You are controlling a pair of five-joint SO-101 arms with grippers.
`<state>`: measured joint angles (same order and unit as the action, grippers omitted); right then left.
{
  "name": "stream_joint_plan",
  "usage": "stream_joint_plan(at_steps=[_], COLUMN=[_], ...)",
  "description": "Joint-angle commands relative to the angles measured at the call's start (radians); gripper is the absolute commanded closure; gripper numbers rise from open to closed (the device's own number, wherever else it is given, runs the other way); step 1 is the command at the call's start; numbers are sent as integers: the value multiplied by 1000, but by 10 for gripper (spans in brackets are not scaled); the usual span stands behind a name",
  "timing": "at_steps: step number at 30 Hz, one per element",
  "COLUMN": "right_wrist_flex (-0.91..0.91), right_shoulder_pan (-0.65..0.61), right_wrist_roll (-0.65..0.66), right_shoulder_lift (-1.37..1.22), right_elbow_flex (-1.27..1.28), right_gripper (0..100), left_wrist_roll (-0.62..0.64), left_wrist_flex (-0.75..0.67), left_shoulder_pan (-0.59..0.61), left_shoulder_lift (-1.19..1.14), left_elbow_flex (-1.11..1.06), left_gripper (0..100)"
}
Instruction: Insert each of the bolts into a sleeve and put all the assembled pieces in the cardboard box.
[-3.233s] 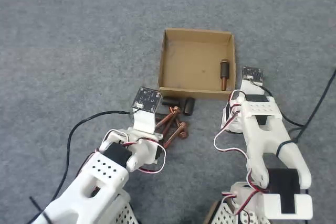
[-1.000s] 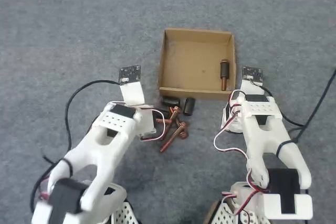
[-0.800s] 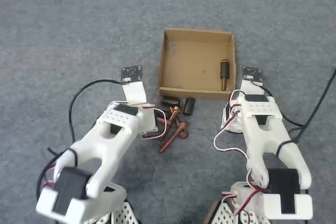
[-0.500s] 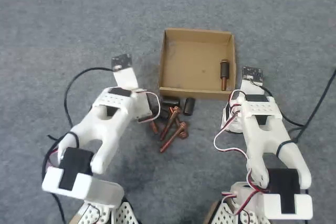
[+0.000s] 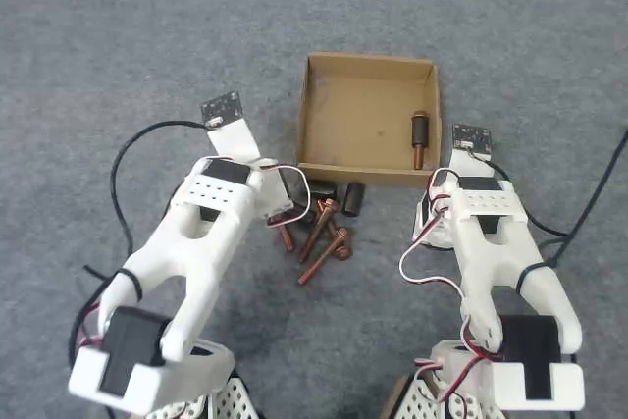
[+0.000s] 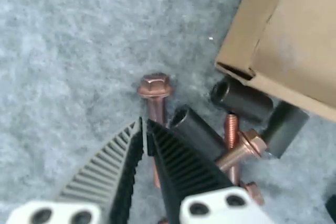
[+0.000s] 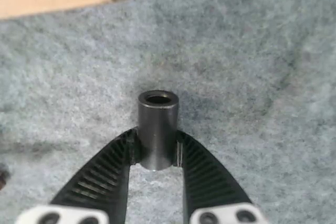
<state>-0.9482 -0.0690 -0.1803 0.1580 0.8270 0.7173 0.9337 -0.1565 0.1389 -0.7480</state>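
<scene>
My left gripper [image 6: 145,127] is shut empty above the shaft of a copper bolt [image 6: 155,88], whose hex head sticks out past the fingertips. In the high view this bolt [image 5: 286,234] lies just left of the pile of loose bolts [image 5: 321,226] and black sleeves [image 5: 352,198] in front of the cardboard box [image 5: 318,115]. One assembled piece [image 5: 420,140] lies inside the box at its right wall. My right gripper [image 7: 156,142] is shut on an upright black sleeve [image 7: 157,124] over the carpet, to the right of the pile.
Grey carpet covers the table. Loose sleeves [image 6: 242,100] and another bolt [image 6: 240,148] lie close by the box corner [image 6: 236,66]. A black cable [image 5: 594,198] runs along the right edge. Open carpet lies to the left.
The left arm turned and moved a little way toward the box and slightly left. The right arm has kept still with its sleeve.
</scene>
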Motion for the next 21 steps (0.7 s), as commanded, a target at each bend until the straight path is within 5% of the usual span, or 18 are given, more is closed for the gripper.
stream_joint_plan(at_steps=[1,14,21], right_wrist_flex=[8,5,5], right_shoulder_pan=[5,5,5], right_wrist_roll=[15,15,15], right_shoulder_lift=[25,25,25], right_elbow_flex=[-8,-8,-8], right_gripper=[991,991,991], left_wrist_roll=[14,11,9], left_wrist_flex=[-21,-152,-146], left_shoulder_pan=[-8,-2,-11], left_shoulder_lift=[35,-94,-91], left_elbow_flex=[8,5,-1], left_gripper=[987,985,852])
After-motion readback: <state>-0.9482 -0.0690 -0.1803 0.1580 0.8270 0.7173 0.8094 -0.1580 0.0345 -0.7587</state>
